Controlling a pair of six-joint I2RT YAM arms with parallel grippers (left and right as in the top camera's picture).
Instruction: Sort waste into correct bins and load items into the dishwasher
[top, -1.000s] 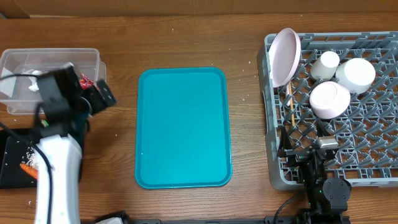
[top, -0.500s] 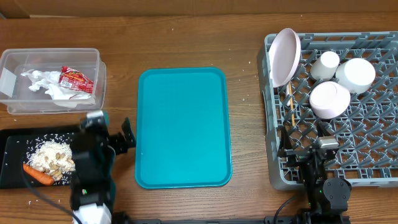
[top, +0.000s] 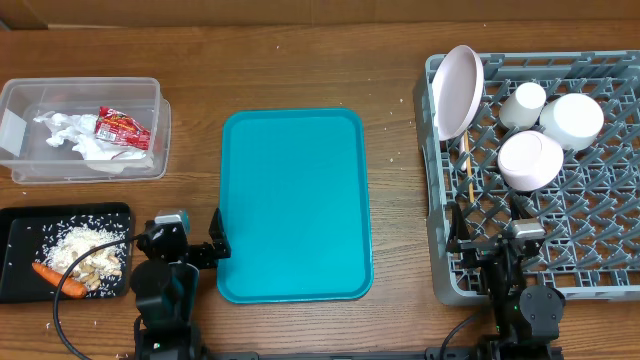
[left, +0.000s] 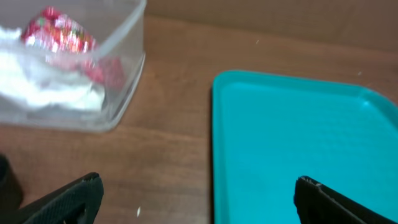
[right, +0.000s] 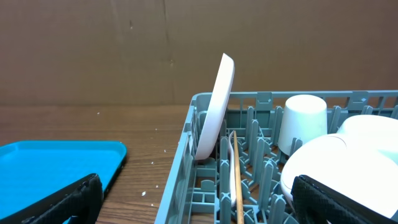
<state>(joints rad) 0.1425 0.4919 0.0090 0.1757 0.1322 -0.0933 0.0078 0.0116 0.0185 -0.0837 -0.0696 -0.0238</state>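
Note:
The clear tub (top: 80, 84) at the far left holds crumpled napkins (top: 85, 142) and the red wrapper (top: 122, 127). The black tray (top: 15, 255) in front of it holds rice scraps (top: 85, 250) and the carrot (top: 58, 279). The grey rack (top: 590, 240) on the right holds the upright plate (top: 457, 90), the cup (top: 524, 103), two bowls (top: 572, 120) (top: 530, 160), a wooden chopstick and a white spoon. My left gripper (top: 190, 240) (left: 198, 186) is open and empty between the black tray and the teal tray. My right gripper (top: 495, 235) (right: 196, 190) is open and empty over the rack's front left corner.
The teal serving tray (top: 295, 205) lies in the middle with nothing on it; its left edge shows in the left wrist view (left: 298, 149). A few rice grains lie on the wood table. A cardboard wall stands behind the table (right: 124, 50).
My left arm has drawn back from the clear tub toward the table's front edge. It now sits low beside the teal tray. The right arm has not moved.

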